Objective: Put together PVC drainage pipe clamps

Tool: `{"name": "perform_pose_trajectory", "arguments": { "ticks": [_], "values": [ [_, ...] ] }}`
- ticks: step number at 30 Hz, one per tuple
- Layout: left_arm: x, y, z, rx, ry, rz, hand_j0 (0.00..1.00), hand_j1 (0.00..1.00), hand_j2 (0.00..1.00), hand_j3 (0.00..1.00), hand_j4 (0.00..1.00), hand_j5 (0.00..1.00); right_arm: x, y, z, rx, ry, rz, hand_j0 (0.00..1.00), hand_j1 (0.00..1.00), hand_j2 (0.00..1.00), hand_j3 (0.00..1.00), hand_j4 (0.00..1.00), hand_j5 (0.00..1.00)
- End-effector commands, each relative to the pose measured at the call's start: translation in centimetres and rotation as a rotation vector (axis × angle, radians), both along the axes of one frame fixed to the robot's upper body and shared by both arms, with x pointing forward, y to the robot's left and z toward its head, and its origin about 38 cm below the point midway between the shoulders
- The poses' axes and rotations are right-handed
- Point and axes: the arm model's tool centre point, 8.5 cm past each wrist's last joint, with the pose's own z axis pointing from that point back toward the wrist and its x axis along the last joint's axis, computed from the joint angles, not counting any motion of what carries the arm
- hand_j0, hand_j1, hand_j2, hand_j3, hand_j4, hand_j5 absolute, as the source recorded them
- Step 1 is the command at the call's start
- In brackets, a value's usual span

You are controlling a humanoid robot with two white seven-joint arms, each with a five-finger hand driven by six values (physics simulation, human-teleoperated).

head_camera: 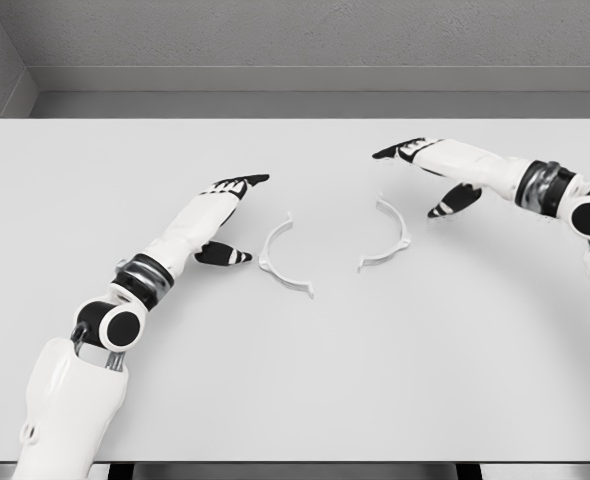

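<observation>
**Two clamp halves lie between two open robot hands**

A big white tabletop (295, 380) fills most of the head view. Two thin white curved pieces lie flat on it, near the middle. They are the two halves of a pipe clamp.

The left half (280, 258) curves like the letter C, with its open side facing right. The right half (390, 238) curves the other way, with its open side facing left. The two open sides face each other, so together they look a bit like a broken ring. They do not touch. There is a gap of bare tabletop between them. Each half has small tabs sticking out at its ends.

The left robot hand (227, 215) is just to the left of the left half. Its arm comes in from the lower left. Its dark fingers are stretched out and spread wide, and it holds nothing. Its thumb points toward the left half, but the hand does not touch it.

The right robot hand (430, 175) is above and to the right of the right half. Its arm comes in from the right edge. Its fingers are spread wide too, and it holds nothing. It is near the right half but apart from it.

Behind the tabletop is a grey wall (295, 40).
</observation>
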Motion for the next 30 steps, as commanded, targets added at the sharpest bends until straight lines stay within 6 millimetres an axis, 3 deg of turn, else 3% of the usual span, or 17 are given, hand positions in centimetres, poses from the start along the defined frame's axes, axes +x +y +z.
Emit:
{"name": "perform_pose_trajectory", "arguments": {
  "ticks": [1, 6, 11, 22, 30],
  "values": [
    [-0.1, -0.3, 0.0, -0.003, -0.001, -0.01, 1.0, 1.0, 1.0, 1.0, 1.0, 1.0, 0.0, -0.1, -0.1, 0.006, 0.006, -0.004, 1.0, 1.0, 1.0, 1.0, 1.0, 1.0],
    [-0.2, -0.9, -0.1, -0.003, 0.001, -0.028, 1.0, 1.0, 1.0, 1.0, 1.0, 1.0, 0.5, -0.4, -0.2, 0.004, 0.018, -0.014, 1.0, 1.0, 1.0, 1.0, 1.0, 1.0],
    [-0.4, -1.4, -0.2, -0.003, 0.002, -0.039, 1.0, 1.0, 1.0, 1.0, 1.0, 1.0, 1.7, 1.3, -0.1, 0.002, 0.031, -0.001, 1.0, 1.0, 1.0, 1.0, 1.0, 1.0],
    [-0.7, -2.7, -0.1, -0.004, 0.0, -0.071, 1.0, 1.0, 1.0, 1.0, 1.0, 1.0, 3.3, 4.3, -1.9, 0.052, 0.111, -0.026, 1.0, 1.0, 1.0, 1.0, 1.0, 1.0],
    [-0.8, -4.1, 0.0, -0.023, 0.001, -0.083, 1.0, 1.0, 1.0, 1.0, 1.0, 1.0, 3.9, 3.3, -2.7, 0.044, 0.152, -0.086, 1.0, 1.0, 1.0, 1.0, 1.0, 1.0]
  ]
}}
